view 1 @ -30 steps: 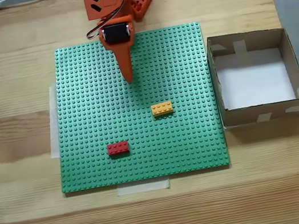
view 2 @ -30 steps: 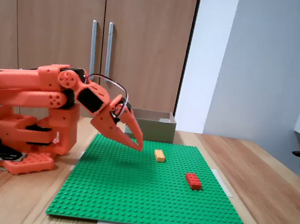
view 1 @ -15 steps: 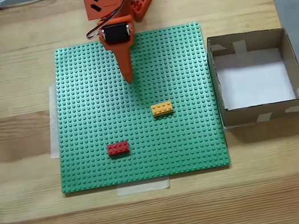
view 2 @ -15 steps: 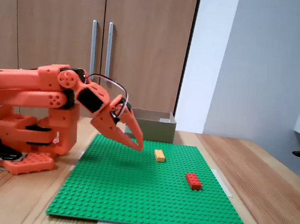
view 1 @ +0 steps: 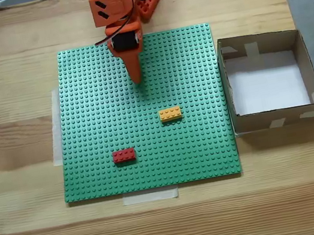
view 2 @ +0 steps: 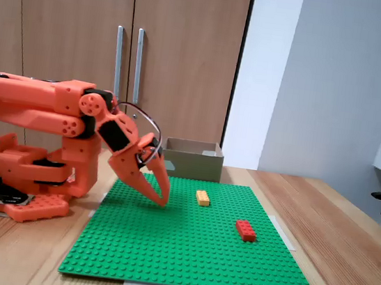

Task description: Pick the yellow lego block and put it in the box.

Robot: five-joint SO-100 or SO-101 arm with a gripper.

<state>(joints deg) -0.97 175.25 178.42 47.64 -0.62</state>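
The gripper [view 2: 162, 201] seems closed and empty, near the yellow lego block [view 1: 170, 114].

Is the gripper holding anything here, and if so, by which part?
Nothing is held. The gripper is shut and empty above the green baseplate; the yellow lego block lies apart from it.

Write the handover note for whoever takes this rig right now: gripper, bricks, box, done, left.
Gripper: shut and empty, tip low over the green baseplate, short of the bricks.
Yellow brick: lying on the baseplate near its middle, untouched; in the side fixed view it sits beyond the gripper.
Red brick: on the baseplate, nearer the front edge; leave it.
Box: beside the baseplate's right edge in the top fixed view, empty.
Done: nothing yet.
Left: open, reach, grasp the yellow brick, carry it to the box, release.
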